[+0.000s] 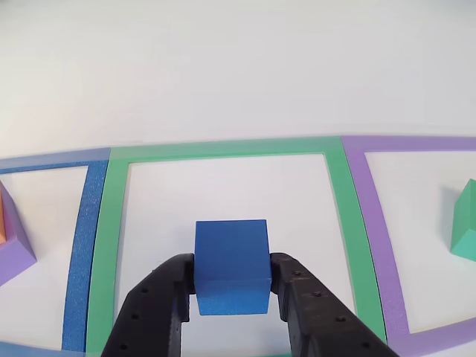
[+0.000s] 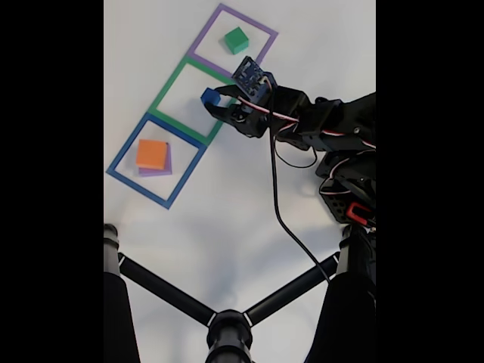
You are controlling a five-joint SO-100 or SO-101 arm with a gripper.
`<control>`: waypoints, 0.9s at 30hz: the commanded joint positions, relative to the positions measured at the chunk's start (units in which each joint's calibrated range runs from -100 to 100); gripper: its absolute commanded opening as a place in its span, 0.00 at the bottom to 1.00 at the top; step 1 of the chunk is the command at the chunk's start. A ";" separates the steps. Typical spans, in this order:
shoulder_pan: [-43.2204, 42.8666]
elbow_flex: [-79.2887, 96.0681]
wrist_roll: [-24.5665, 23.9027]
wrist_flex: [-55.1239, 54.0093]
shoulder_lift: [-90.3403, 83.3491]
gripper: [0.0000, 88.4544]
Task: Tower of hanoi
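A blue cube (image 1: pixel 231 266) sits between the black fingers of my gripper (image 1: pixel 232 286), which is shut on its two sides over the green square outline (image 1: pixel 223 149). In the fixed view the gripper (image 2: pixel 212 100) holds the blue cube (image 2: pixel 209 96) over the inside of the green square (image 2: pixel 168 94). A green cube (image 1: pixel 466 222) rests in the purple square (image 1: pixel 372 201) on the right; it appears as the green cube (image 2: pixel 236 39) in the purple square (image 2: pixel 204 33). An orange block (image 2: pixel 152 153) lies on a purple block (image 2: pixel 156 170) inside the blue square (image 2: pixel 122 155).
The three squares lie in a diagonal row on a white table (image 2: pixel 227 227). The arm's black body (image 2: pixel 340 128) and its cable (image 2: pixel 283 219) stand right of the squares. A black tripod-like stand (image 2: pixel 227 325) crosses the bottom of the fixed view.
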 commanded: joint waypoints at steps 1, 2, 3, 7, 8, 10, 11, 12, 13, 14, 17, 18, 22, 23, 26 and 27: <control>0.05 -1.15 0.98 -14.10 9.99 0.00; -0.18 -1.52 0.98 -16.61 12.48 0.00; -0.33 -1.79 0.98 -18.80 14.56 0.00; -0.56 -3.51 0.98 -27.13 23.14 0.00; -0.56 -3.97 0.98 -28.27 24.58 0.00; -0.49 -5.06 0.98 -29.64 26.98 0.00; -0.49 -5.51 0.98 -30.13 27.86 0.00; -0.41 -6.06 0.98 -30.69 28.90 0.00; -0.33 -6.60 0.98 -31.34 29.95 0.00; -0.26 -7.15 0.98 -31.83 30.91 0.00; 0.05 -9.60 0.98 -33.04 34.27 0.00; 0.20 -10.24 0.98 -33.37 35.15 0.00; 0.66 -11.78 0.98 -33.77 37.56 0.00; 0.73 -11.78 0.98 -33.77 37.80 0.00; 0.73 -11.51 0.98 -33.85 38.20 0.01; 0.73 -11.33 0.98 -34.18 38.52 0.01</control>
